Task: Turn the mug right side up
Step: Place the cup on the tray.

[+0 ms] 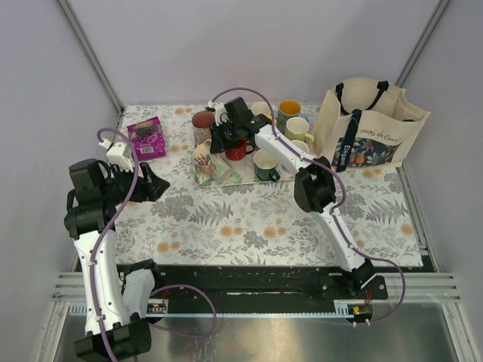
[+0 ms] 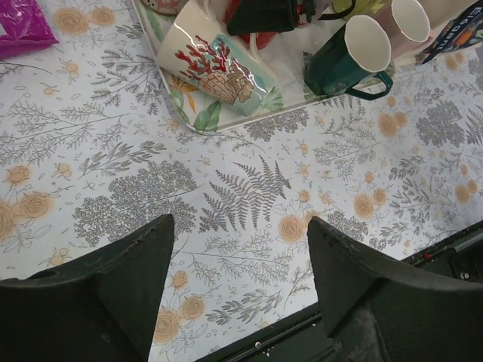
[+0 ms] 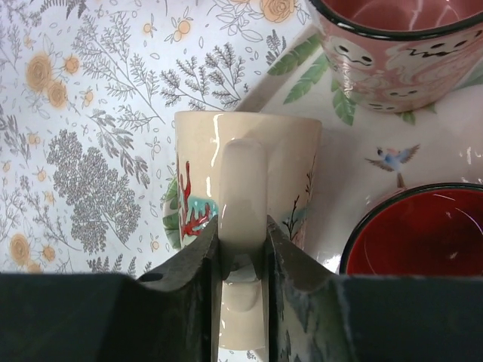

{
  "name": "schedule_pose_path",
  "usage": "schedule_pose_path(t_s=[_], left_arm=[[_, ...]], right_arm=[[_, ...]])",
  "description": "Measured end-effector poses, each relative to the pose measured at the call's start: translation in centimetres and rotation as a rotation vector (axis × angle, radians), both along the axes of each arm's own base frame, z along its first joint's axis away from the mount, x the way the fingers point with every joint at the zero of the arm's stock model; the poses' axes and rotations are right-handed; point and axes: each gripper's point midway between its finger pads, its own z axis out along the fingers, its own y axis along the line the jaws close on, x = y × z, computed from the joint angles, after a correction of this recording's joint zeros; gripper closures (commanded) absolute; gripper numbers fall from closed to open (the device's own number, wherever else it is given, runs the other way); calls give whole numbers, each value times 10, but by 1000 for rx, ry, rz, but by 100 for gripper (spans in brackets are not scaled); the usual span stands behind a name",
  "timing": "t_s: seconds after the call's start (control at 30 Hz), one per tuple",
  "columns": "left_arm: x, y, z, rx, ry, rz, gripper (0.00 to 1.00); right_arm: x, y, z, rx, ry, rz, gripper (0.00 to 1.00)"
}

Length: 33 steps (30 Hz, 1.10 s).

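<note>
Pale panels [image 1: 249, 53] wall the fern-patterned desk [image 1: 249, 226] on three sides. The coral-printed cream mug [image 3: 249, 143] lies on its side at the tray's [image 3: 355, 151] left edge, its handle clenched in the right tool [image 3: 241, 230]. The left tool [image 2: 240, 221] gapes above open desk.

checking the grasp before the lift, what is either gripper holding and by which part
The right gripper is shut on the cream ceramic mug with a coral print, by its handle. The left gripper holds nothing.

Bright, even, diffuse light, soft faint shadows, small highlights inside the red mug [image 3: 423, 234], focus mostly sharp.
</note>
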Motion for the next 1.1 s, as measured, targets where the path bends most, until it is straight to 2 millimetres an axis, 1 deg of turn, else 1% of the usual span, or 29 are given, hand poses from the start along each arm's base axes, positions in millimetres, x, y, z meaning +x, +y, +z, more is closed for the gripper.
schedule_pose_path(t_s=[0.07, 0.2, 0.27, 0.37, 0.47, 0.57, 0.63, 0.7, 0.8, 0.87, 0.97, 1.1], left_arm=[[0, -2, -4, -4, 7, -18, 20], [2, -13, -13, -10, -37, -129, 10], [4, -21, -19, -6, -64, -191, 10], [9, -34, -28, 3, -67, -299, 10], [24, -48, -40, 6, -42, -406, 10], [47, -54, -63, 5, 15, -455, 10], [57, -55, -77, 9, 42, -466, 10], [68, -56, -87, 17, 56, -475, 11], [87, -59, -90, 30, 53, -495, 14], [101, -62, -90, 40, 39, -511, 18], [118, -66, -92, 46, 47, -541, 23], [131, -69, -101, 39, 93, -564, 24]], right_arm=[[-2, 1, 1, 6, -4, 25, 100], [-8, 1, 3, 43, -18, 79, 100], [-16, 1, 6, 81, -44, 110, 100], [-29, -5, 17, 142, -124, 145, 100], [-44, -6, 29, 209, -153, 182, 100], [-61, -4, 32, 267, -154, 216, 100], [-72, -4, 28, 290, -145, 235, 100], [-81, -3, 21, 309, -131, 250, 100], [-93, -3, 13, 332, -115, 278, 100], [-97, -2, 11, 343, -115, 289, 100], [-94, 1, 15, 361, -138, 287, 100], [-89, 3, 23, 383, -179, 280, 100]])
